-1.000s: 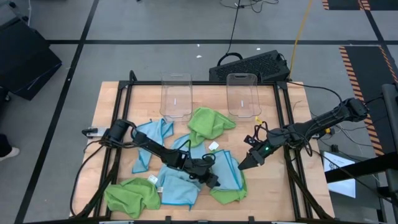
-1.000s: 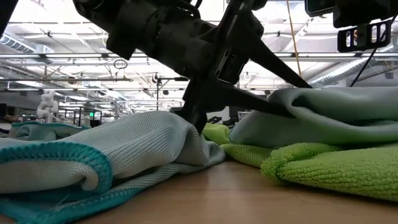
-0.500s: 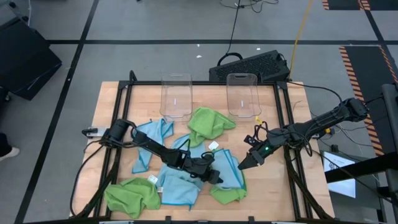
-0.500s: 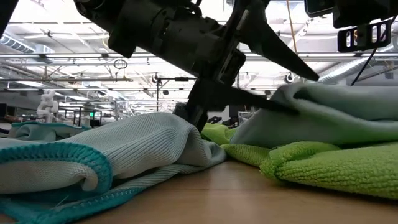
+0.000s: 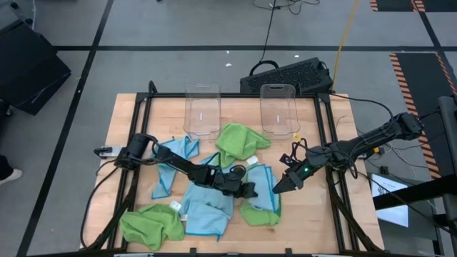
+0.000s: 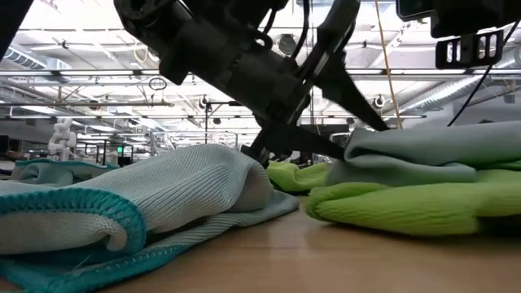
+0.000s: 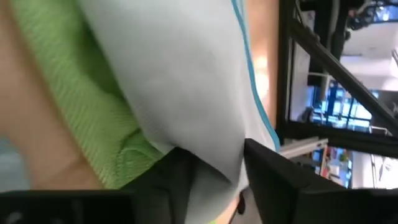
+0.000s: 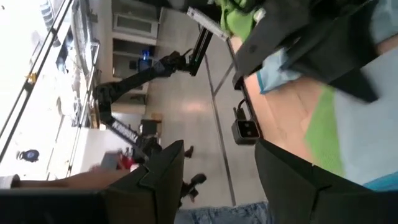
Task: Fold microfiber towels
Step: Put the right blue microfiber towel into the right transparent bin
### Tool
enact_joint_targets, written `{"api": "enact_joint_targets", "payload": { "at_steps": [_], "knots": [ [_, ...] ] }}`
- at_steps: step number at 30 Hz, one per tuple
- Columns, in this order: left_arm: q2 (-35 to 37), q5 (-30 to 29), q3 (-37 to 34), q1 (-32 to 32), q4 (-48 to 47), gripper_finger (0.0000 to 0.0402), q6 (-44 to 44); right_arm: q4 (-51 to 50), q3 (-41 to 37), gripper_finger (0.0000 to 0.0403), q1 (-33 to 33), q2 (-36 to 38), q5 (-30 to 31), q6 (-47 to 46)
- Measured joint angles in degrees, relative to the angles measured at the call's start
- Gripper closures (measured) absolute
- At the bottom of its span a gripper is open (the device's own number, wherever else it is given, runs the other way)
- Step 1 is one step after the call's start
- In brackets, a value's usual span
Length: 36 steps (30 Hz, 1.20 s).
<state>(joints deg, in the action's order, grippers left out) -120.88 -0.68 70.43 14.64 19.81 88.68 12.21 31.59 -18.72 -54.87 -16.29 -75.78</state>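
Several microfiber towels lie crumpled on the wooden table [image 5: 128,114]. A light blue towel [image 5: 264,189] lies on top of a lime green towel [image 5: 258,215] in the near middle. My left gripper [image 5: 248,190] reaches in from the left and is closing on the light blue towel's left edge. My right gripper [image 5: 280,188] hangs open just right of that pile, with nothing between its fingers [image 8: 161,174]. In the low view the light blue towel [image 6: 423,150] rests on the green one [image 6: 391,207]. My left gripper has the light blue towel's edge [image 7: 211,155] between its two fingers [image 7: 273,180], and the cloth fills the gap. The fingers come slanting down from the table's left. One layer or several, I cannot tell. The rest of the towel lies slack on the green towel.
Two clear plastic bins [image 5: 202,111] [image 5: 278,107] stand at the far edge. More towels lie around: green at the far middle [image 5: 239,140] and near left [image 5: 151,225], light blue at left [image 5: 175,153] and near middle [image 5: 207,210]. Black frame rails run along both table sides.
My left gripper has gone toward the table's far edge, rolling as it went, with the light blue towel's edge between its fingers. That towel now lies flatter and narrower on the green towel, which has shifted with it.
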Motion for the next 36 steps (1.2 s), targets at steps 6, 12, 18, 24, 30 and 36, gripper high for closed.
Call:
{"api": "enact_joint_targets", "payload": {
  "at_steps": [6,12,18,24,30,36],
  "knots": [
    [0.0,-4.2,0.0,-0.3,-0.9,0.0366,-1.3,0.3,0.0,0.0211,0.0,0.1,-4.0,0.8],
    [0.0,-7.6,0.0,-0.5,0.4,0.0390,-2.8,0.4,0.0,0.0211,-0.2,3.3,-4.9,0.6],
    [2.2,-6.8,0.8,-0.2,-0.2,0.0392,-9.6,0.4,0.0,0.0211,-0.1,9.4,0.1,1.6],
    [6.3,-7.9,7.6,1.2,-14.2,0.0392,-26.6,-1.7,0.0,0.0211,-0.1,13.2,4.3,5.6],
    [9.0,-7.5,17.2,1.1,-28.6,0.0392,-39.1,-1.6,0.0,0.0211,-0.1,13.2,5.8,6.1],
    [9.0,-1.9,23.5,-0.6,-35.4,0.0392,-44.0,-1.2,1.0,0.0211,1.7,13.1,7.0,5.1]
  ]
}}
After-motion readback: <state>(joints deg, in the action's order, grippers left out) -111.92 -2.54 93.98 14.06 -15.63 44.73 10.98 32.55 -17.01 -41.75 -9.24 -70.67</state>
